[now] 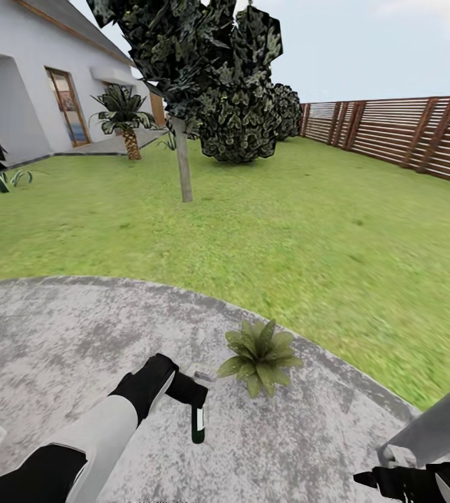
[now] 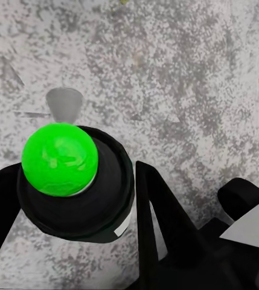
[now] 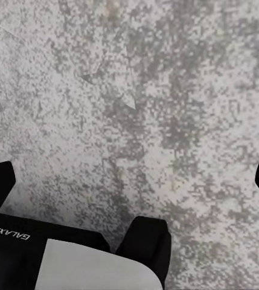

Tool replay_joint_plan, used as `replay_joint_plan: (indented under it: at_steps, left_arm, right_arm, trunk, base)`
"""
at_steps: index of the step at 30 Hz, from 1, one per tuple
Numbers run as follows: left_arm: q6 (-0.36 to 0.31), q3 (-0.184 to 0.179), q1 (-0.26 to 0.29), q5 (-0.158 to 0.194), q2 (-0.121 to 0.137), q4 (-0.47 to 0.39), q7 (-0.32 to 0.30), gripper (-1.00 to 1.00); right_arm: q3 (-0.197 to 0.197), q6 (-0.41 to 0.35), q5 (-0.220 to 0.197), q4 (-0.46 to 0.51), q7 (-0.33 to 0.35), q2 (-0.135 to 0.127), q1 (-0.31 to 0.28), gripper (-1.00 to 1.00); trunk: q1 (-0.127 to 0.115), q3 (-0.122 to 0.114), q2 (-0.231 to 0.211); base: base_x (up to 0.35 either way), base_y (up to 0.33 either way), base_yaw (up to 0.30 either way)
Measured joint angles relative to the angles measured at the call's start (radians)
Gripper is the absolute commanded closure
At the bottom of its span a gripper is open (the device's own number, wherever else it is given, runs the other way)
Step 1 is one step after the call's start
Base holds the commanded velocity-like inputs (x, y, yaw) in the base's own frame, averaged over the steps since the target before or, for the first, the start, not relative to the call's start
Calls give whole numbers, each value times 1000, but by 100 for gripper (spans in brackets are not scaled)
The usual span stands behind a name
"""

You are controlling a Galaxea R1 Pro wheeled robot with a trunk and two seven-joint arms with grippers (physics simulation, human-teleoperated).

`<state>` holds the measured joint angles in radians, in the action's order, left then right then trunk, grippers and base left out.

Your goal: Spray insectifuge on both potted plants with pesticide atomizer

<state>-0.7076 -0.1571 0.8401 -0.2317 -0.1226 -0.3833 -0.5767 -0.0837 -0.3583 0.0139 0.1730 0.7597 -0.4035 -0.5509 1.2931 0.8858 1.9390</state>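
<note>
The pesticide atomizer (image 1: 198,423) is a slim dark green bottle with a white label band, hanging upright over the grey paved patio (image 1: 78,335) with my left gripper (image 1: 196,399) shut on its top. In the left wrist view the atomizer (image 2: 75,181) shows end-on, a bright green cap on a dark body between the black fingers (image 2: 156,211). A potted plant (image 1: 260,356), a low rosette of olive-green leaves, sits on the patio just right of the bottle. My right gripper (image 3: 129,181) hangs open over bare paving; its arm (image 1: 421,482) is at the lower right.
A grey post (image 1: 441,426) leans in at the lower right. Lawn (image 1: 288,230) spreads beyond the patio to a brown slatted fence (image 1: 407,133). A thin tree trunk (image 1: 182,164), dark bushes (image 1: 242,122), a palm (image 1: 127,119) and the white house (image 1: 36,84) stand far back.
</note>
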Motion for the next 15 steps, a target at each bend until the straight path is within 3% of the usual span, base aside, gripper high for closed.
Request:
replay_joint_plan:
  at_steps: [6,11,15]
  left_arm:
    - [0,0,0,18,-4,-1,-1,100]
    - [-21,1,0,22,-3,-134,-3,100]
    - [-56,1,0,18,-2,-166,-3,100]
  right_arm:
    - [0,0,0,0,0,0,0,-100]
    - [0,0,0,0,2,0,0,-100]
    - [0,0,0,0,2,0,0,-100]
  trunk:
    - [0,0,0]
    - [0,0,0]
    - [0,0,0]
  base:
    - [0,0,257]
    - [14,22,257]
    - [118,171,257]
